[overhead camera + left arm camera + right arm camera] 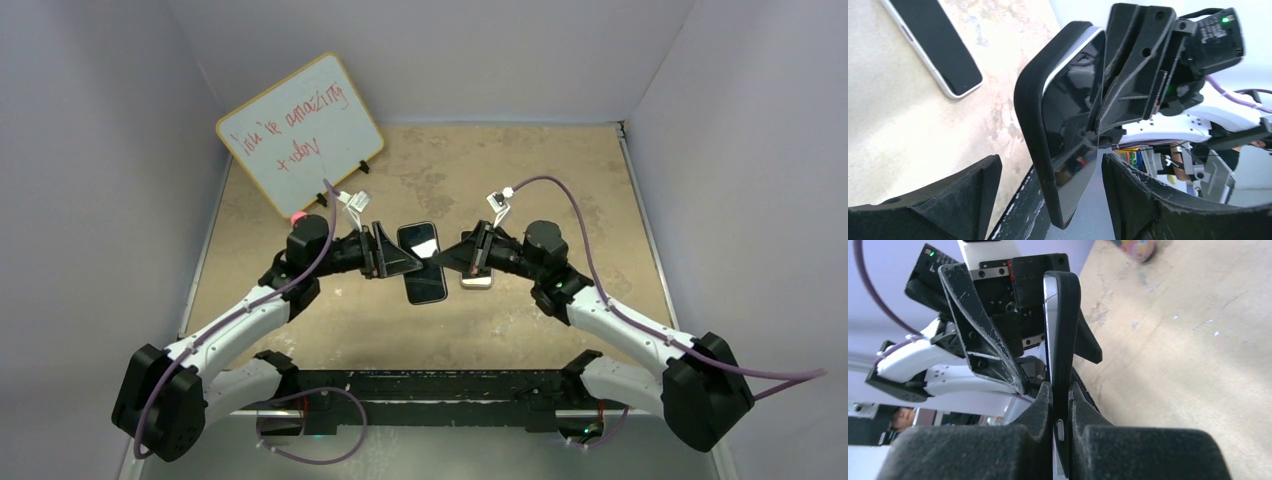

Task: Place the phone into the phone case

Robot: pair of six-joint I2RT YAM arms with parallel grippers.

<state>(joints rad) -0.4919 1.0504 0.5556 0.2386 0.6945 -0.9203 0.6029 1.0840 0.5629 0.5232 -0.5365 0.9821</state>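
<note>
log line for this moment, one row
left gripper open; right gripper shut on phone; phone in case, off table; second phone on table

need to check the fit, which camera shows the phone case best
Left wrist: the phone case fills the frame, its black rim around the phone. Right wrist shows only its thin edge, pinched in the right gripper. Top view shows it tiny, from above.

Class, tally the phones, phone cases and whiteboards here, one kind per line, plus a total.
Phones: 2 (the phone, the second phone)
Phone cases: 1 (the phone case)
Whiteboards: 1 (the whiteboard)
Total: 4
</note>
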